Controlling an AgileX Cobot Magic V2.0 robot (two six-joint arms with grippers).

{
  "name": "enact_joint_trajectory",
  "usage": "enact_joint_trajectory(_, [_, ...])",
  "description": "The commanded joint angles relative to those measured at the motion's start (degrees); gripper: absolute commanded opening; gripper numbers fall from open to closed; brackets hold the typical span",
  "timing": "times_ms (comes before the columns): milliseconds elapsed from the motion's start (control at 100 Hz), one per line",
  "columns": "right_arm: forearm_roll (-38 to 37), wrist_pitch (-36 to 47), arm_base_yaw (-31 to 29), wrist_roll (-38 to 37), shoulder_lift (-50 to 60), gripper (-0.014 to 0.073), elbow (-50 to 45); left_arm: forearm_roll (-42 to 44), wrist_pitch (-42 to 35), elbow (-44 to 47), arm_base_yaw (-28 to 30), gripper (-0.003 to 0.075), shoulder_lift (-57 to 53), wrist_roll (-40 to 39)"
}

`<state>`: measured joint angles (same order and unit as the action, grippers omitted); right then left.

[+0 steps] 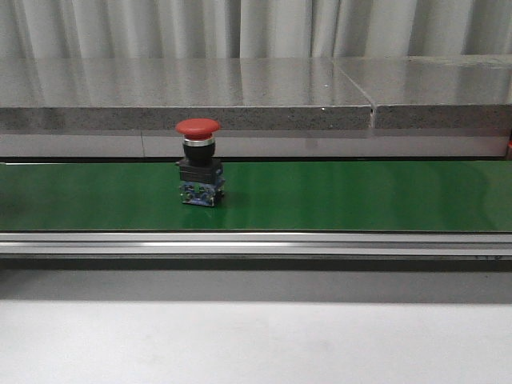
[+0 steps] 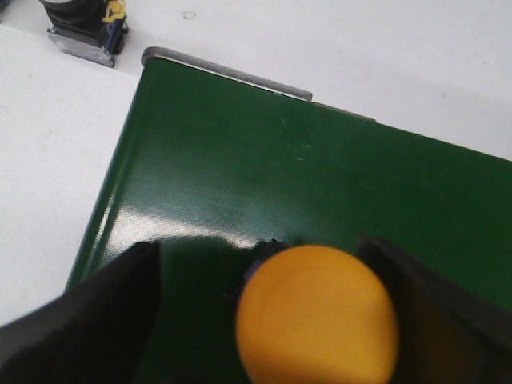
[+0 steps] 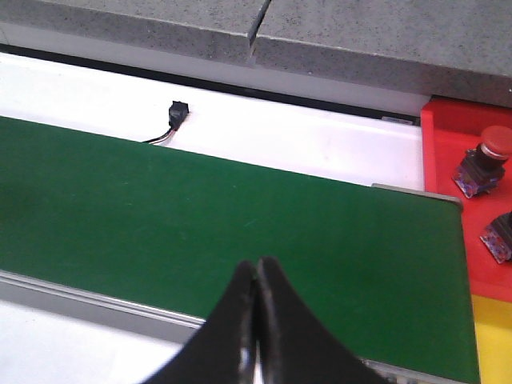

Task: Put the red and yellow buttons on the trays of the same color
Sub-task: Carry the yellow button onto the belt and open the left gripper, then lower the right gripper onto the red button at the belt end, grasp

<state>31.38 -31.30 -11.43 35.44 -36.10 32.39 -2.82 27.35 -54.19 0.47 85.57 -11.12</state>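
A red button [image 1: 198, 160] stands upright on the green belt [image 1: 336, 196], left of centre in the front view; neither gripper shows there. In the left wrist view a yellow button [image 2: 316, 316] sits on the belt between the fingers of my open left gripper [image 2: 260, 272], closer to one finger [image 2: 432, 312] than to the other. My right gripper [image 3: 256, 268] is shut with nothing in it, over the belt's near edge. Beyond the belt's end lie the red tray [image 3: 448, 136], holding two red buttons [image 3: 484, 160], and the yellow tray [image 3: 492, 340].
A grey stone ledge [image 1: 240, 96] runs behind the belt, and a metal rail [image 1: 256, 242] along its front. The base of another button [image 2: 80, 28] stands on the white surface past the belt's corner. A small black connector with wires [image 3: 174, 112] lies behind the belt.
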Motion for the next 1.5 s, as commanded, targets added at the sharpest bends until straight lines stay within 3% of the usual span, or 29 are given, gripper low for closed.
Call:
enact_joint_trajectory(0, [0.93,3.14,0.02,0.62,0.20,-0.0067,1.50,-0.24,-2.08,-2.61,-0.78,0.0646,-1.55,0.02])
enact_joint_trajectory(320, [0.93,3.14,0.02,0.62,0.20,-0.0067,1.50,0.11,-1.28,-8.71,-4.89,0.0652,-4.22,2.45])
enact_joint_trajectory(650, [0.93,3.14,0.02,0.62,0.20,-0.0067,1.50,0.91,-2.74,-8.57,-9.37,0.0652,-18.13,2.87])
enact_joint_trajectory(1190, [0.93,3.14,0.02,0.62,0.20,-0.0067,1.50,2.11,-4.61,15.67,-9.34,0.0649,-52.39,2.98])
enact_joint_trajectory(1330, [0.93,3.14,0.02,0.62,0.20,-0.0067,1.50,2.37,-4.61,21.72,-9.34,0.0558,-61.44,2.98])
enact_joint_trajectory(1490, [0.93,3.14,0.02,0.62,0.20,-0.0067,1.50,2.37,-4.39,25.86,-9.34,0.0281,-68.64,2.98])
